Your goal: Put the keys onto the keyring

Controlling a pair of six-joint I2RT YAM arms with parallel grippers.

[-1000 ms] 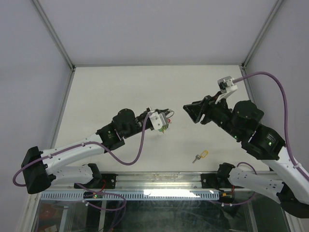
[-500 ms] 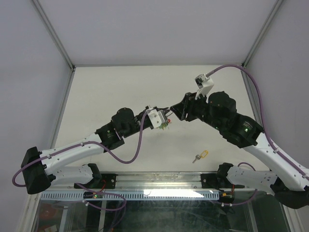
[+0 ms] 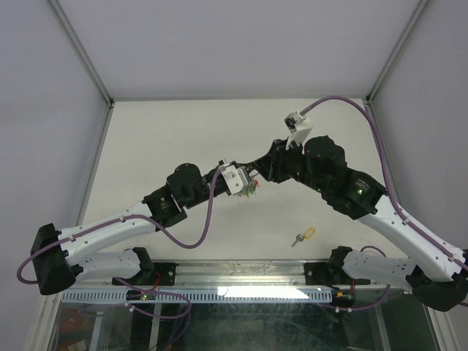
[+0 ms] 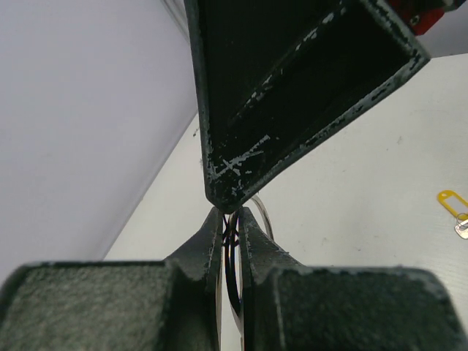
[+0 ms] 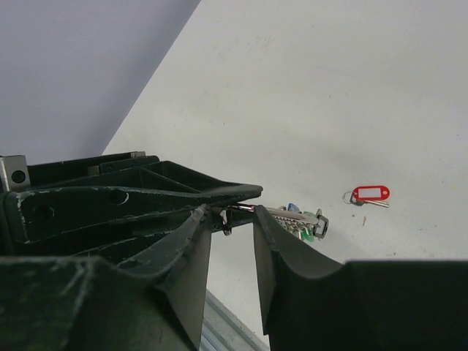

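Thin silver wire keyring [image 4: 232, 263] is clamped tight in left gripper [image 4: 231, 219]; right gripper [image 5: 228, 212], jaws part-open, is set astride both. Keyring could be knocked loose if left gripper is nipped instead.

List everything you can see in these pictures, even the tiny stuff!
keyring: one, silver, pinched in the left jaws, up off the table
keys: a small bunch, too close together to count, silver with green, blue and black heads, at the keyring
yellow-tagged key: one, lying on the table near the front edge
red-tagged key: one, lying on the table
table: one, white, under everything
purple cables: two, one along each arm
left arm: one, white and black, its jaws shut on the keyring
right arm: one, white and black, its jaws open around the keyring's end, right at the left jaws
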